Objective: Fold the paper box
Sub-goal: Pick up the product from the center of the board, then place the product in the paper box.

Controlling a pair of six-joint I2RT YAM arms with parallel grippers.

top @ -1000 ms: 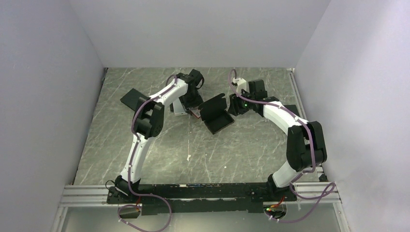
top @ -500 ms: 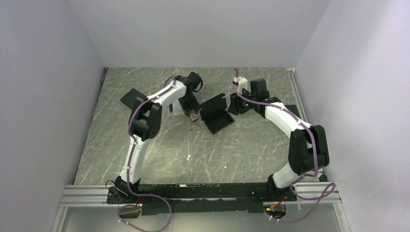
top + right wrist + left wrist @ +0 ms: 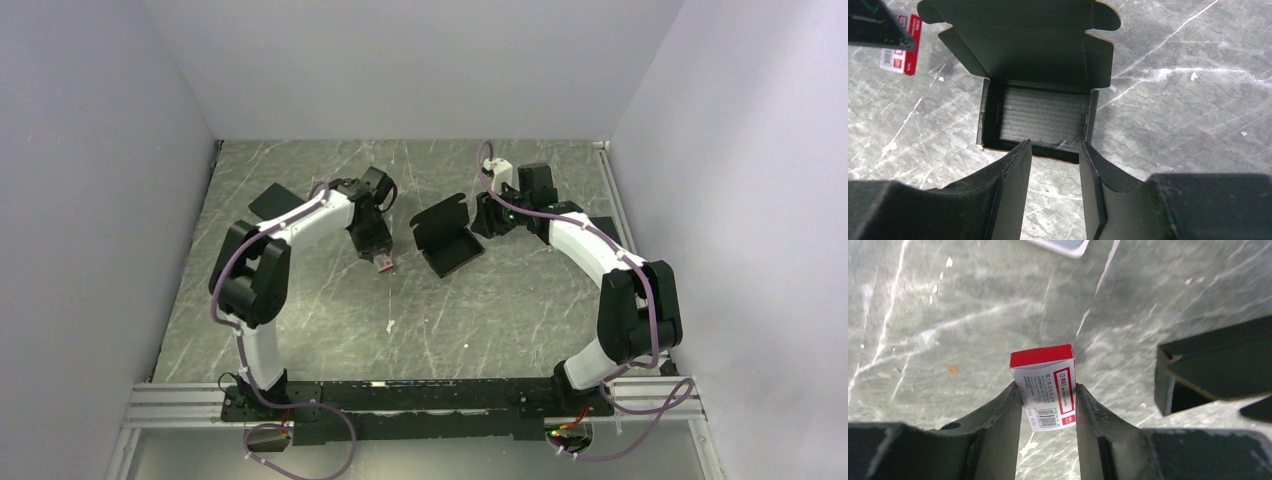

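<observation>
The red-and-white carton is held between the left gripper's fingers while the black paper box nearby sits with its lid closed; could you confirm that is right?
Not quite: the paper box has its lid open, folded back from the tray, as the right wrist view shows. The rest holds: the red-and-white carton is held between the fingers of the left gripper.

Soft, even light falls from overhead, leaving only faint shadows on the tabletop (image 3: pixel 330 300) around the paper box (image 3: pixel 448 236), whose matte black swallows detail from above. At the right wrist its ribbed floor reads crisply. The left wrist picture smears the tabletop veins left of the box, yet the red-and-white carton (image 3: pixel 1045 385) stays sharp, and the left claw's fingers (image 3: pixel 1003 425) look sharp.
</observation>
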